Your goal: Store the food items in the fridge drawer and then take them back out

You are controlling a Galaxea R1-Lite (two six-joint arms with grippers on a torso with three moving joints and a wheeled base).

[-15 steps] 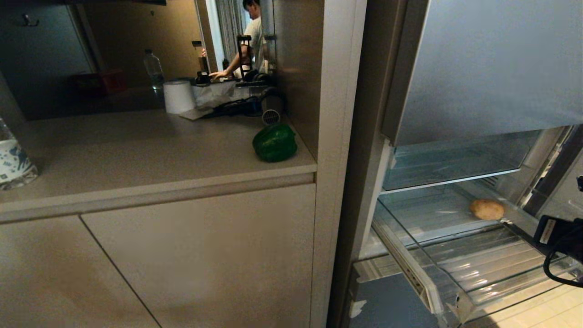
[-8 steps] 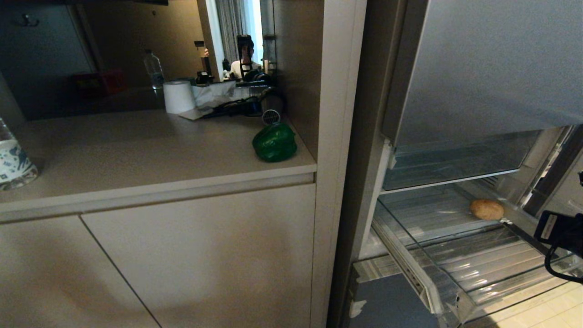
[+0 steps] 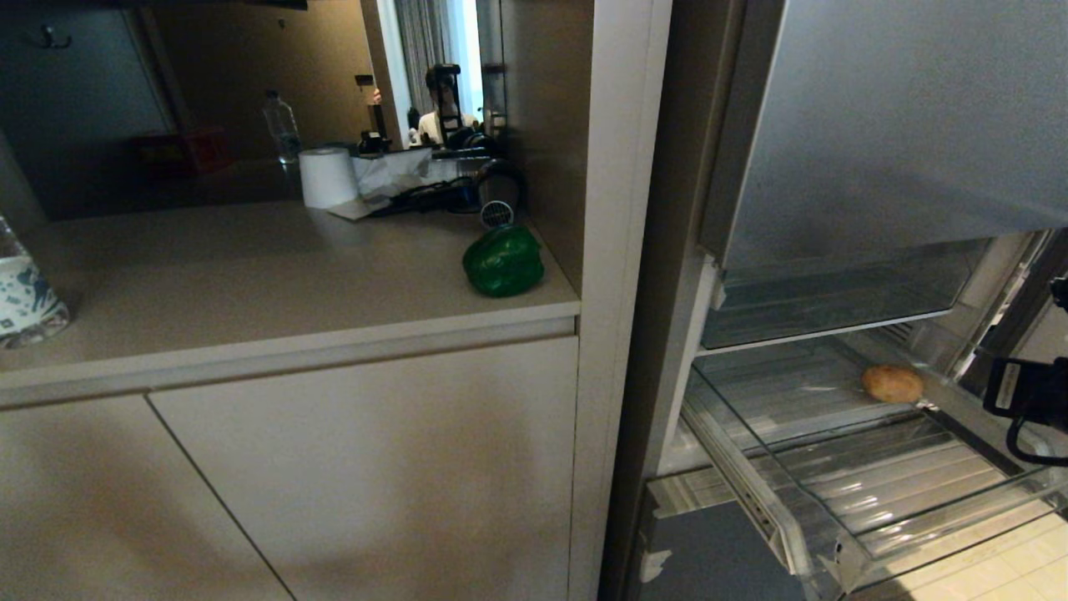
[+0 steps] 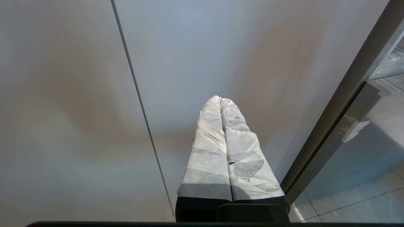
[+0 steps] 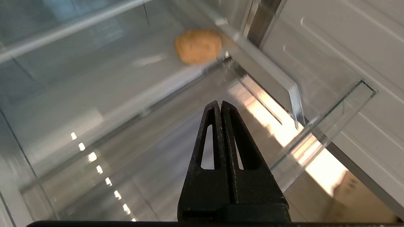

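Item 1, fridge drawer (image 3: 843, 492): standing pulled out, its clear ribbed-bottom bin lying open beneath the tall upper door (image 3: 901, 125). Blue-grey front showing white tape scraps at its edge.

Item 2, tan-brown lump (image 3: 892, 383): sitting inside the clear bin, toward its rear right side, touching nothing else in it. It is the only thing lying in the bin.

Item 3, green bell pepper (image 3: 503, 261): resting on the beige surface (image 3: 250, 284) near its right front corner, just beside the cabinet's upright panel and well apart from the drawer.

Item 4, right gripper (image 5: 220, 105): hanging over the front part of the bin with the lump ahead of it; jaws pressed fully together, holding nothing. In the head view only a black part of this arm is showing at the right edge, bearing a white label too small to read.

Item 5, left gripper (image 4: 220, 98): parked facing the beige cabinet doors (image 4: 79, 94), its tape-wrapped jaws meeting at the tips and carrying nothing. It is showing only in its own wrist view.

Item 6, back of surface: white paper roll (image 3: 327, 176), clear bottle (image 3: 282, 127), dark cabling. A clear bottle with a patterned label (image 3: 25, 296) is standing at the left edge; its markings cannot be read. A person is appearing small in the far background.
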